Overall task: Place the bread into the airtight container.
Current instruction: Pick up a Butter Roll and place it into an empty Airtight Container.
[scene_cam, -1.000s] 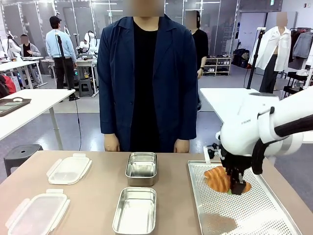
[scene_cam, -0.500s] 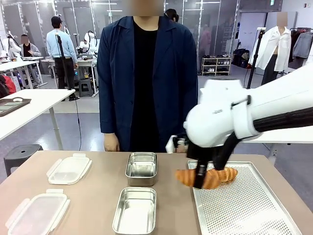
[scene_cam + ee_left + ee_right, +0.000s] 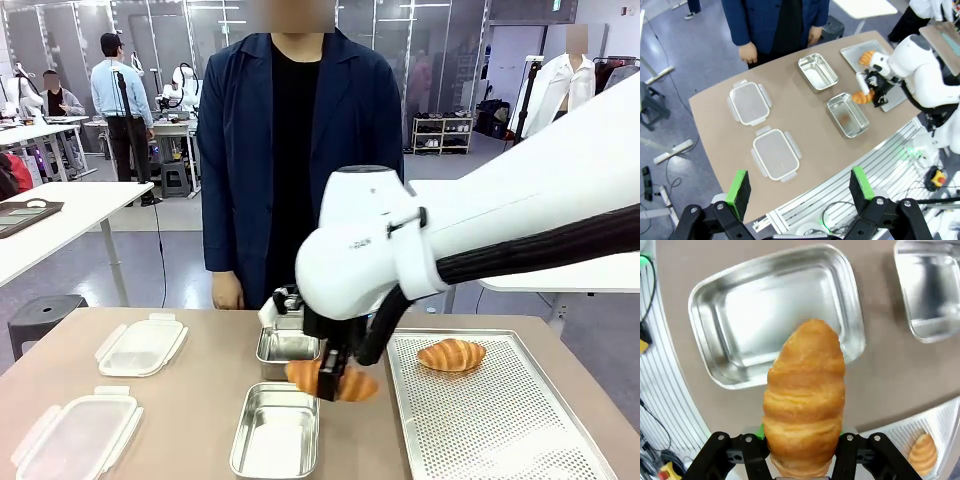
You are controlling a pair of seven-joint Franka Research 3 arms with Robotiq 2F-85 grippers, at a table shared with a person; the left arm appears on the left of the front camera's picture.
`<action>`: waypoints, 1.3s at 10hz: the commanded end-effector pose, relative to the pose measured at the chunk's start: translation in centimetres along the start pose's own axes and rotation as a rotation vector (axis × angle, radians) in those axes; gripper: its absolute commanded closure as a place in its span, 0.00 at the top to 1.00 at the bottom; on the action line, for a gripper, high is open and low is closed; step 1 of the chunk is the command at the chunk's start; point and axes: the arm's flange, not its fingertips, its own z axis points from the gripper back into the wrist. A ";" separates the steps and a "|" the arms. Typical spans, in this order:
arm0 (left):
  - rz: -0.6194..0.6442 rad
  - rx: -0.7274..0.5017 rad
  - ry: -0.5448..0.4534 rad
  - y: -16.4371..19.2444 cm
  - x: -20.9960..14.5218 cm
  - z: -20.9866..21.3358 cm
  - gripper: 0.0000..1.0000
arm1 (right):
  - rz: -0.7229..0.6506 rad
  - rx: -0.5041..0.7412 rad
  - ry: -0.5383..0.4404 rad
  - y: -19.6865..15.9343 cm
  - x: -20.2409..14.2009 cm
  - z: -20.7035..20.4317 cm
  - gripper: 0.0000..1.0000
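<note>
1. Right wrist view: right gripper [image 3: 802, 452] clamped on croissant [image 3: 805, 390], above the nearer steel container's [image 3: 765, 305] rim.
2. Risk: early release drops it on rim or desk [image 3: 880, 375].
3. Risk: soft pastry slips or crushes.

Seen from the front, the right arm's gripper and the croissant cover part of the far steel container [image 3: 282, 349], leaving most of it clear. The perforated tray [image 3: 500, 420] and the nearer lid [image 3: 70, 440] both run off the bottom edge. In the right wrist view the croissant [image 3: 805, 390] hides the green pads of the right gripper [image 3: 801, 440] clamped on it, apart from a thin green sliver. In the left wrist view a brownish mark inside the near steel container [image 3: 855, 112] is too small to tell.
</note>
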 end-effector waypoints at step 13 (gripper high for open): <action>-0.005 -0.007 -0.005 -0.1 0.3 0.2 1.00 | -0.011 0.036 0.033 1.0 4.0 -1.1 0.41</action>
